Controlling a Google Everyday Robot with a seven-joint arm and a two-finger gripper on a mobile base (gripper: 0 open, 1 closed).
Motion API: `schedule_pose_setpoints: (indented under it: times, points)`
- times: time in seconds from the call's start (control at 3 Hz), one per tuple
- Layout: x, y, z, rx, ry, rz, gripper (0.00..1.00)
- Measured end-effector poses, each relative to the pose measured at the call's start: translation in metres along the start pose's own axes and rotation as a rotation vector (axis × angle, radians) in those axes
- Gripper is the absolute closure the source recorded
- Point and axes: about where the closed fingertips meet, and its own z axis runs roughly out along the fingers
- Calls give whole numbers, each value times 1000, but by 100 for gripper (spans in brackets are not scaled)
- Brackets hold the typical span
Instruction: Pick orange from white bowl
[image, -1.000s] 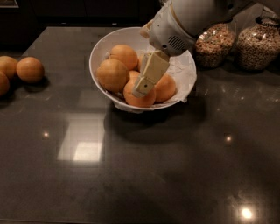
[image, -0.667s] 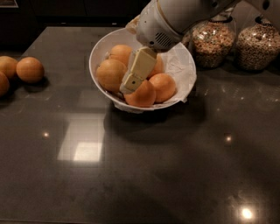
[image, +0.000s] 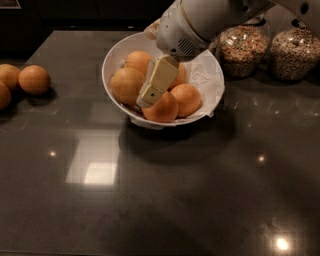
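Note:
The white bowl (image: 114, 56), lined with crumpled white paper, stands at the back middle of the dark counter and holds several oranges. The largest, duller orange (image: 126, 85) lies at the bowl's left side. Others lie at the back (image: 138, 61), front (image: 164, 109) and right (image: 187, 99). My gripper (image: 146, 98) reaches down into the bowl from the upper right. Its cream tip sits between the left orange and the front orange, close against both. The arm hides the bowl's far rim and part of one orange.
Three loose oranges (image: 34, 80) lie at the counter's left edge. Two glass jars of grain (image: 243, 47) (image: 295, 50) stand behind the bowl on the right. The dark counter (image: 165, 190) stretches toward the front.
The gripper has moved left inside the bowl, from above the front-right oranges to the gap beside the left orange. The oranges have stayed in place.

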Motion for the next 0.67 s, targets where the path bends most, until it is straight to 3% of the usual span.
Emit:
schedule_pose_setpoints:
  times: [0.33, 0.67]
  points:
    - [1, -3, 15, -24, -29, -12, 0]
    - [1, -7, 25, -50, -51, -23, 6]
